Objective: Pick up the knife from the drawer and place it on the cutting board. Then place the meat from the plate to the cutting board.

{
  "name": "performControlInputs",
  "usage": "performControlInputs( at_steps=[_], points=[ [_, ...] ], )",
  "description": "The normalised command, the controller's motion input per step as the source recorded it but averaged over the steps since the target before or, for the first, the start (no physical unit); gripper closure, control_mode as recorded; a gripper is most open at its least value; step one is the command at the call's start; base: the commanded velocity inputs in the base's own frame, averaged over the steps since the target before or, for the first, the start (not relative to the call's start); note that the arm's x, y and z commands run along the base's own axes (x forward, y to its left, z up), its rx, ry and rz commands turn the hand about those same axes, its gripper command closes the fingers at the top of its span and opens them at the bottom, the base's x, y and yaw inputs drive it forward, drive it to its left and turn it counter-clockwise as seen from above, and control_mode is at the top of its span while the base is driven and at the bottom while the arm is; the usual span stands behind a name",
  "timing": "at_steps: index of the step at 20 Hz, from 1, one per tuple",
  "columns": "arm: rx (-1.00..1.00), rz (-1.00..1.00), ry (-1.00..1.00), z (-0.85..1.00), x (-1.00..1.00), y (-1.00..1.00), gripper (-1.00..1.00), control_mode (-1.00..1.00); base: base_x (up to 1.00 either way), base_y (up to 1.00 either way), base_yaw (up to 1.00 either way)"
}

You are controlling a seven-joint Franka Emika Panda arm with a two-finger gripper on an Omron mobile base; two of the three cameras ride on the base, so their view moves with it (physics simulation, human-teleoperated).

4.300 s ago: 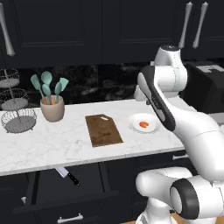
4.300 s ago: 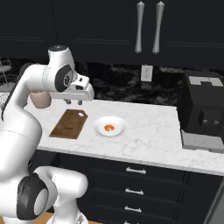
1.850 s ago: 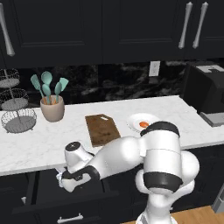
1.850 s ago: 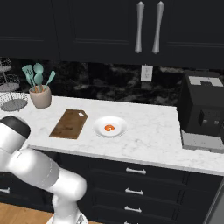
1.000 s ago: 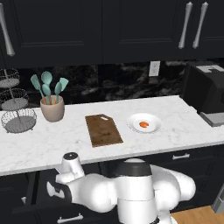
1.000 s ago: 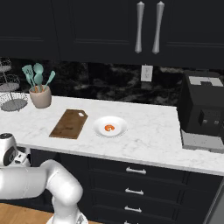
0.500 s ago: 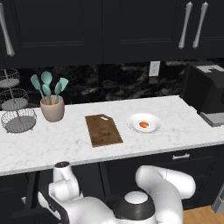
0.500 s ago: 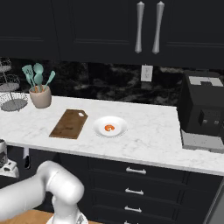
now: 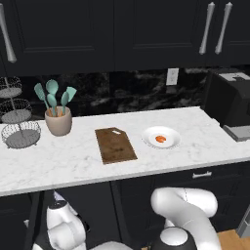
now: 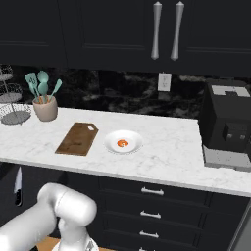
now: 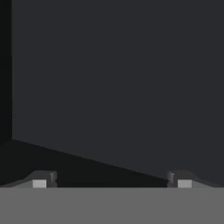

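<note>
The knife point(image 10: 17, 185) shows in the right base view at the far left, below the counter edge, blade uppermost and black handle below, inside the open drawer point(image 10: 10, 196), whose dark interior is mostly cut off by the frame edge. Up on the white marble counter point(image 9: 58, 166) the cutting board point(image 9: 115, 145) lies flat and bare, its notched short edge toward the backsplash. Just beside it, on the side toward the coffee machine, sits the plate point(image 9: 161, 137) with the meat point(image 9: 160, 139) resting near its middle; plate and board are close but not touching.

The gripper point(image 11: 112, 181) faces a flat dark surface in the hand view; its two finger tips point(image 11: 40, 180) stand far apart at the bottom corners, jaws spread wide with nothing between them. The white arm point(image 9: 183, 215) curls low in front of the cabinets, below counter level, in both base views.

Farther left on the counter a beige crock point(image 9: 58, 122) holds teal utensils point(image 9: 52, 95), and a tiered wire basket stand point(image 9: 18, 132) is at the left end. A black coffee machine point(image 10: 228, 125) occupies the right end, with a wall outlet point(image 10: 163, 82) on the dark backsplash and black upper cabinets point(image 10: 122, 29) with silver handles above
</note>
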Motion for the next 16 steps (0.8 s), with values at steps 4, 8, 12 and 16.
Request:
performControlInputs(
  at_steps=[4, 8, 12, 16],
  points=[
    [0.0, 0.0, 0.0, 0.33, -1.0, 0.15, -1.0, -1.0, 0.0, 0.0, 0.0],
    [0.0, 0.03, 0.02, 0.43, -0.14, -0.17, -1.0, -1.0, 0.0, 0.0, 0.0],
    [0.0, 0.19, 0.0, 0.03, 0.9, -0.81, -1.0, -1.0, 0.0, 0.0, 0.0],
    [0.0, 0.28, -0.1, 0.0, 0.38, -0.89, -1.0, -1.0, 0.0, 0.0, 0.0]
  ],
)
